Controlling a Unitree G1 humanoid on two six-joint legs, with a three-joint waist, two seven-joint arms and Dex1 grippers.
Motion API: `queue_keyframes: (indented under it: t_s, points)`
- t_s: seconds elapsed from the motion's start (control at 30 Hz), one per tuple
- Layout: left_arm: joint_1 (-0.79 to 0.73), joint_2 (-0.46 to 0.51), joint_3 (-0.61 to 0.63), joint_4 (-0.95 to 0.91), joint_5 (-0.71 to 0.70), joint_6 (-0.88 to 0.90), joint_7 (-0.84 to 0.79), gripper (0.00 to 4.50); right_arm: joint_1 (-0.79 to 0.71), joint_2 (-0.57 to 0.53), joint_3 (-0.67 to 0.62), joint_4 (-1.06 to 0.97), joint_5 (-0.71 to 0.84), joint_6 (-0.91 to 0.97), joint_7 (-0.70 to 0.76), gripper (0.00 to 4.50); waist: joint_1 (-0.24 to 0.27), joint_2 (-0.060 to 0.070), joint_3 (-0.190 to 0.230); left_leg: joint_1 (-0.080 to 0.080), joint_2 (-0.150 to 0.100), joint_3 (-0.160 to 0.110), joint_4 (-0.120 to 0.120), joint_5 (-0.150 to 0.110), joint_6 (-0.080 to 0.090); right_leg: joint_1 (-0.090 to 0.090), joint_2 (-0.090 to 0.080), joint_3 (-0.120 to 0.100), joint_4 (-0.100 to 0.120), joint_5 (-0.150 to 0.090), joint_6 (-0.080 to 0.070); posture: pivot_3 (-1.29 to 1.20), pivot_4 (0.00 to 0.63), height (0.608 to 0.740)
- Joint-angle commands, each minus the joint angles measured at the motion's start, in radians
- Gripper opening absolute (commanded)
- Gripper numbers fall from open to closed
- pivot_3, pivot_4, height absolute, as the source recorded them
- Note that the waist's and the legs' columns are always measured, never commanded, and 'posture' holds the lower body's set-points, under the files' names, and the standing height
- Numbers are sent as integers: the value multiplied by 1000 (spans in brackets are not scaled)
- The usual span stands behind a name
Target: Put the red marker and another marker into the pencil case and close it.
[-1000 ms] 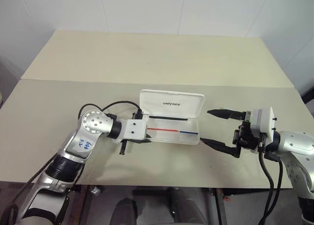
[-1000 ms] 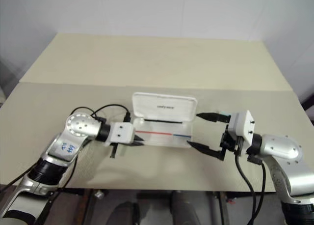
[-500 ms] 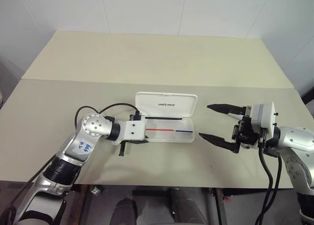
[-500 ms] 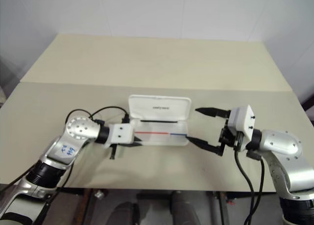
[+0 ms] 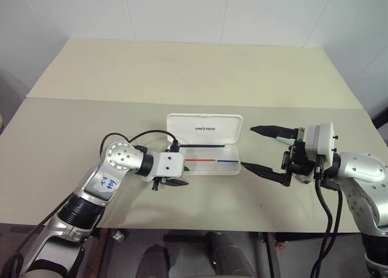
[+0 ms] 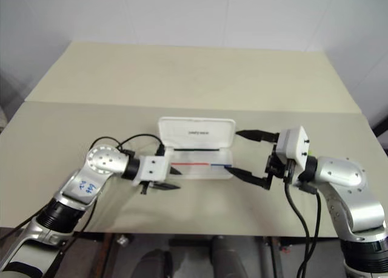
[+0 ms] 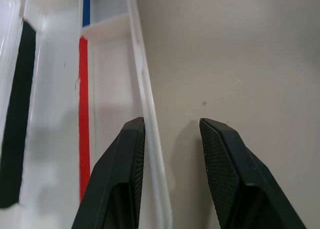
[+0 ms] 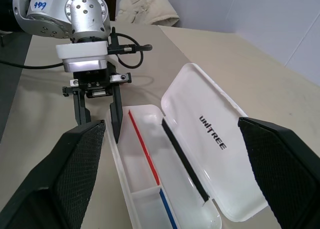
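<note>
Lying open on the beige counter (image 5: pixel 91 126), between the two claws: the white pencil case (image 5: pixel 206 145), lid (image 5: pixel 205 129) tipped back on the far side with the dark "UNITREE" lettering facing up. Running along the inner tray, a thin stripe (image 5: pixel 212 160), red on the half toward the left claw, blue on the half toward the right. Lying along the hinge side of the tray, a slim black bar (image 8: pixel 183 160); whether a marker or part of the case, impossible to tell.

Left claw (image 5: pixel 176 176) sitting at the case's left end, pointing along its length, fingers partly parted and gripping nothing. In the left wrist view, straddling the near wall (image 7: pixel 147 114) of the case: one finger (image 7: pixel 120 179) over the tray beside the red stripe, the other over bare counter, no clear contact with the wall.

Right claw (image 5: pixel 262 150) hanging just off the case's right end, pointing toward it, fingers spread wide and empty; one finger at the lid's corner, the other by the tray's near corner, both slightly apart from the plastic.
</note>
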Motion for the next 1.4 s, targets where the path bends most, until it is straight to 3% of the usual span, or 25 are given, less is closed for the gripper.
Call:
queue_keyframes:
  t_s: [0.03,0.07,0.13,0.33,0.4,0.5,0.67,0.73,0.9,1.27,1.4]
  points:
    - [18,42,63,-89,-58,18,-10,1836,-21,12,5,7,12,-24,13,4500,-1,0,0,0,0,0,0,0,0,0,0,0,0,0,0,0,150,740]
    - [26,55,77,-108,-72,46,-7,1836,-28,16,10,11,11,-26,17,4500,-2,0,0,0,0,0,-1,0,0,0,0,0,0,0,0,0,150,740]
    - [40,77,115,-141,-93,76,8,2401,-47,24,23,25,10,-32,28,4500,-3,0,0,0,0,0,-1,0,0,0,0,0,0,0,0,0,150,740]
    - [72,179,288,-192,-176,86,13,4433,-147,61,83,112,1,-59,82,4500,-20,0,0,0,0,0,-1,0,0,0,0,0,0,0,-1,0,150,740]
    - [100,221,349,-235,-290,182,-34,4475,-176,73,99,135,-2,-68,98,4500,-25,0,0,1,0,0,-2,0,0,0,0,-1,0,0,0,0,150,740]
    - [180,375,442,-305,-392,392,-97,4475,-230,89,117,163,7,-69,129,4500,-31,-1,0,1,1,0,-6,0,0,-3,-1,-1,0,0,1,0,150,740]
    - [289,621,488,-317,-317,671,-4,4475,-312,126,145,186,25,-64,182,4500,-33,0,1,-1,2,0,-12,0,0,-10,1,-4,3,-2,-1,0,150,740]
    - [319,665,483,-316,-276,704,51,4475,-337,142,155,192,28,-65,196,4500,-31,0,1,-2,2,0,-14,0,0,-12,1,-4,3,-2,-2,0,150,740]
    - [361,660,450,-290,-221,714,155,4475,-369,170,162,191,25,-55,203,4500,-26,1,1,-3,2,2,-14,-1,-1,-13,0,-4,3,-3,-2,0,150,740]
    - [386,529,327,-212,-161,761,354,4475,-338,167,151,130,40,-25,169,4500,-19,6,-1,-1,2,4,-14,-1,-1,-13,-1,-3,3,-3,-3,0,150,740]
    - [389,514,335,-202,-171,763,354,3556,-309,162,143,99,46,-18,150,4500,-17,8,-2,2,1,4,-12,1,0,-10,-1,-3,4,-5,-8,0,150,740]
